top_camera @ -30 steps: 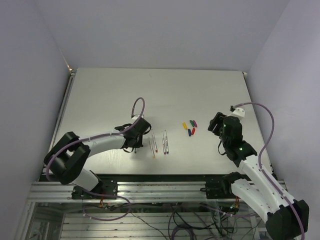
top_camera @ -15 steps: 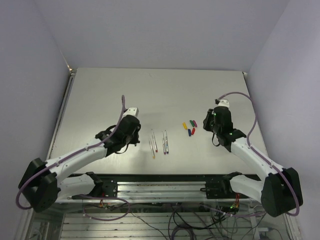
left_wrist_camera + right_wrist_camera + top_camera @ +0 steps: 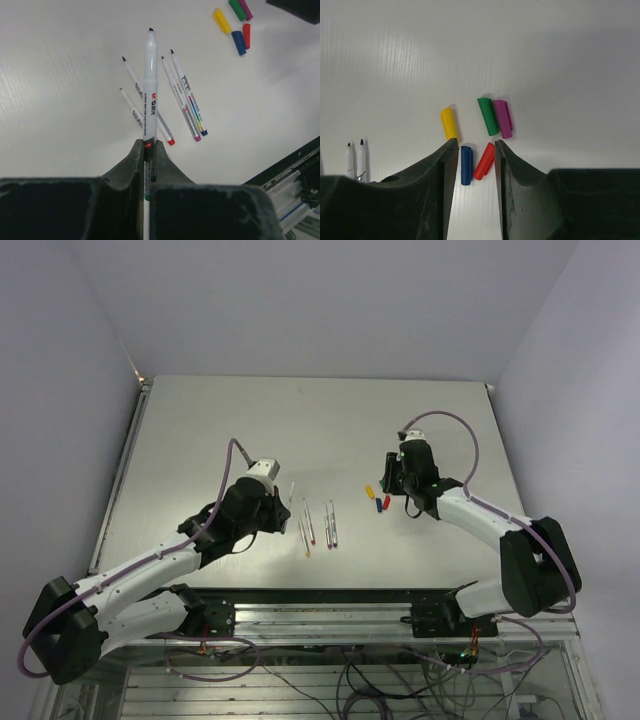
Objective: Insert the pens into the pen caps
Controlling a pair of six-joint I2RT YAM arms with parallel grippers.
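Five pens, all uncapped, white barrels with dark tips.
- green-tailed pen (image 3: 150,85): off the desk (image 3: 60,100), clamped near its tail in the left gripper (image 3: 148,145), tip pointing away.
- red-tailed pen (image 3: 165,134), purple-tailed pen (image 3: 180,100), blue-tailed pen (image 3: 189,93) and a fourth pen (image 3: 131,107) lie flat, roughly parallel, tips the same way. The fourth's tail is hidden behind the held one.

Five caps lie on their sides in a loose cluster, apart from the pens.
- yellow cap (image 3: 449,123): alone at left.
- green cap (image 3: 488,116) and purple cap (image 3: 503,118): side by side, touching.
- blue cap (image 3: 466,165) and red cap (image 3: 484,161): nearer, just beside each other, red tilted.
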